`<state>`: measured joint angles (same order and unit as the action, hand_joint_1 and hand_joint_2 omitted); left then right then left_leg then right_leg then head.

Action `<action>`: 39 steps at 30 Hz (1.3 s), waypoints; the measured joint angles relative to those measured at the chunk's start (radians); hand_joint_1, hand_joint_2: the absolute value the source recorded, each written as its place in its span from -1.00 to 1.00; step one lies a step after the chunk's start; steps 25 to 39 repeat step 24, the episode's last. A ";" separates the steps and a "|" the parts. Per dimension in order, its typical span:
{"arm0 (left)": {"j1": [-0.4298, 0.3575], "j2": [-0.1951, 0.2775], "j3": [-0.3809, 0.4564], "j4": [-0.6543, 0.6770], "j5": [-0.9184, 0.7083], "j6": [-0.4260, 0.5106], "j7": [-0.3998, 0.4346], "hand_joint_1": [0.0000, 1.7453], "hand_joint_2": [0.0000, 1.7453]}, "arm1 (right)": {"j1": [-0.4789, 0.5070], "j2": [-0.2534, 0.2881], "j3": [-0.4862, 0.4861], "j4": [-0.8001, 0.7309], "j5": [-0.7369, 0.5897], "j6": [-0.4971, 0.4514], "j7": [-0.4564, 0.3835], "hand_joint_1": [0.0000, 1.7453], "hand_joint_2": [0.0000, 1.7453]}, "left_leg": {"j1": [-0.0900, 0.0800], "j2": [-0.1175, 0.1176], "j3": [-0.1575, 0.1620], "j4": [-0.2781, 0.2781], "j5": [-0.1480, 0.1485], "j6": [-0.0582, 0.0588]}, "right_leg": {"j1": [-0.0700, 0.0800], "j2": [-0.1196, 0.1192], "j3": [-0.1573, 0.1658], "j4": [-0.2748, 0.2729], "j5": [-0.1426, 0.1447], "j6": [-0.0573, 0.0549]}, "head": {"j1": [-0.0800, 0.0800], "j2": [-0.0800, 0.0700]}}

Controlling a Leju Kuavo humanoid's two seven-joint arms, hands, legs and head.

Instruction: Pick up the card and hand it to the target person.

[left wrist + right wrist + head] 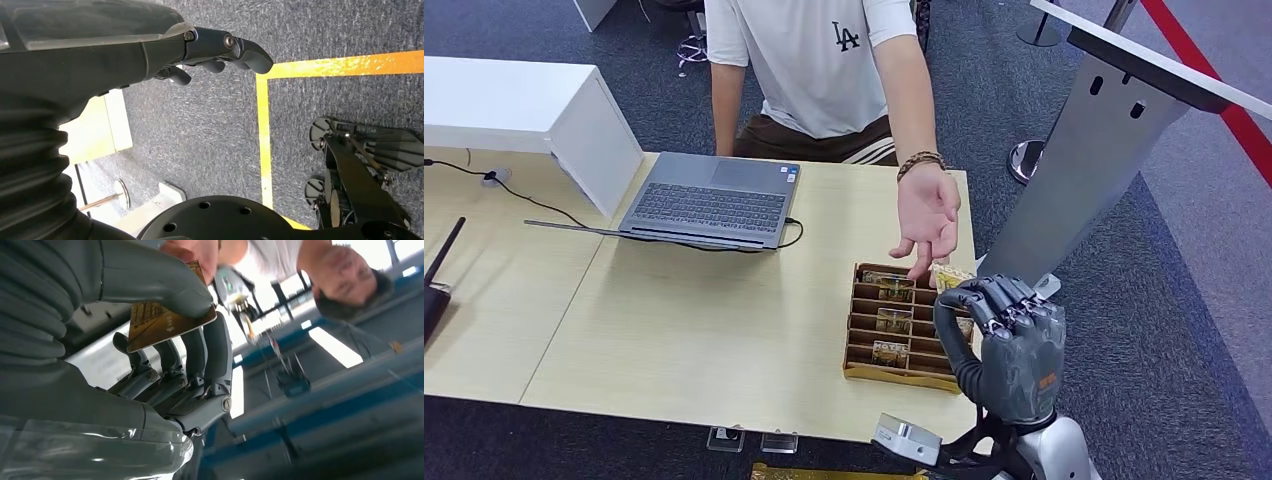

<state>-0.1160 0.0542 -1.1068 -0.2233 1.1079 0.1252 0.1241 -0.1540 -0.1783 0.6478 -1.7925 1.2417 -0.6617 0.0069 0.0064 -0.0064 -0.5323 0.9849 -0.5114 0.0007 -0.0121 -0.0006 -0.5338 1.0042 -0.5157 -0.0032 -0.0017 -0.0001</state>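
Observation:
My right hand (1006, 340) is raised at the table's right end and pinches a gold card (167, 322) between thumb and fingers (200, 350). In the head view the card's edge (951, 274) peeks above the hand. The person's hand (927, 215) reaches down across the table, fingertips right by the card; in the right wrist view those fingertips (192, 251) touch the card's far edge. The person in a white T-shirt (809, 60) sits behind the table. My left hand (220, 50) hangs over grey carpet, fingers loosely curled, holding nothing.
A slotted wooden card holder (902, 325) with several more cards stands by my right hand. A grey laptop (711, 200) and a white box (524, 110) lie at the back left. A silver barrier post (1084, 150) stands right of the table (674, 320).

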 joint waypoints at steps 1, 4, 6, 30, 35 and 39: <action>0.000 0.000 0.000 0.000 -0.001 0.000 -0.001 -1.00 1.00 | 0.006 0.005 0.000 -0.004 0.025 -0.016 -0.007 0.72 1.00 | 0.000 0.000 0.000 0.000 0.000 0.000 | 0.000 0.000 0.000 0.000 0.000 0.000 | 0.000 0.000; 0.000 0.000 0.000 0.000 -0.002 -0.001 -0.002 -1.00 1.00 | 0.025 0.022 -0.003 -0.016 0.039 -0.028 -0.033 0.72 1.00 | 0.000 0.000 0.000 0.000 0.000 0.000 | 0.000 0.000 0.000 0.000 0.000 0.000 | -0.001 0.000; 0.000 0.000 0.000 0.000 -0.002 -0.001 -0.002 -1.00 1.00 | 0.033 0.031 -0.006 -0.021 0.037 -0.030 -0.044 0.72 1.00 | 0.000 0.000 0.000 0.000 0.000 0.000 | 0.000 0.000 0.000 0.000 0.000 0.000 | -0.001 0.000; 0.000 0.000 -0.015 0.000 -0.025 -0.005 -0.001 -1.00 -1.00 | 0.079 0.072 -0.037 -0.024 -0.001 -0.031 -0.079 -1.00 1.00 | 0.000 0.000 0.000 0.000 0.000 0.000 | 0.000 0.000 0.000 0.000 0.000 0.000 | -0.001 0.000; 0.000 0.000 -0.015 0.000 -0.025 -0.005 -0.001 -1.00 -1.00 | 0.079 0.072 -0.037 -0.024 -0.001 -0.031 -0.079 -1.00 1.00 | 0.000 0.000 0.000 0.000 0.000 0.000 | 0.000 0.000 0.000 0.000 0.000 0.000 | -0.001 0.000; 0.000 0.000 -0.015 0.000 -0.025 -0.005 -0.001 -1.00 -1.00 | 0.079 0.072 -0.037 -0.024 -0.001 -0.031 -0.079 -1.00 1.00 | 0.000 0.000 0.000 0.000 0.000 0.000 | 0.000 0.000 0.000 0.000 0.000 0.000 | -0.001 0.000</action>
